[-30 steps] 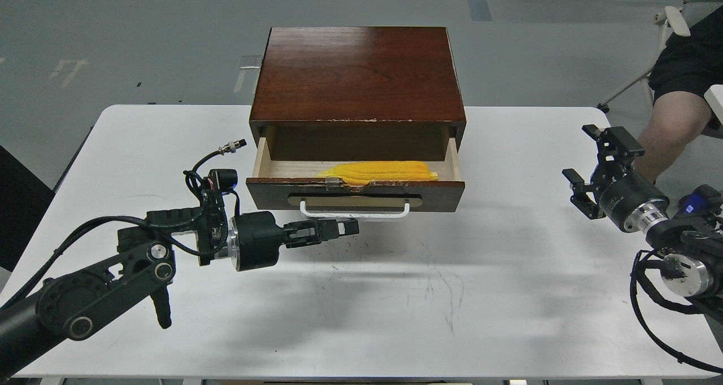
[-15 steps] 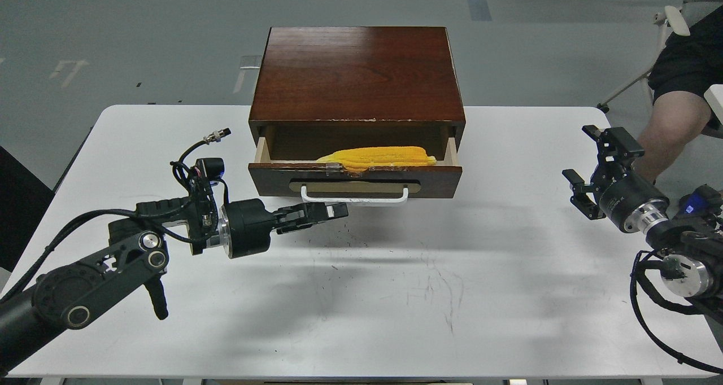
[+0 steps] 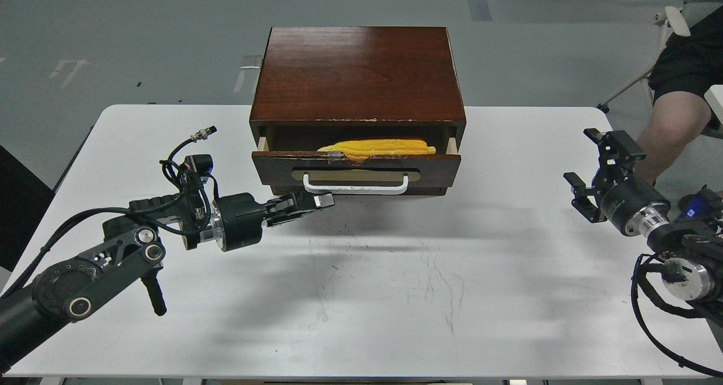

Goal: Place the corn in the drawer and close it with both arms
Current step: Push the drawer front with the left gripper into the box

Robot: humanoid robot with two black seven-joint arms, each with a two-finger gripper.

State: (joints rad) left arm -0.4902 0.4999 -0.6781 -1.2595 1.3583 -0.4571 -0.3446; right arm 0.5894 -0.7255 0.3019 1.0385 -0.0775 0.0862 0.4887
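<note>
Reaching in from the near left, the left claw (image 3: 316, 202) has its fingers pressed narrow just below the drawer (image 3: 356, 170) front. The right claw (image 3: 593, 165) hangs wide at the table (image 3: 508, 294) edge, well apart. Farther back, the corn (image 3: 377, 146) lies left-to-right inside the partly open drawer.

One head camera is looking forward and down at the cabinet (image 3: 357, 74) from above the near table (image 3: 395, 294) edge, at middle distance; floor is showing beyond the cabinet.
</note>
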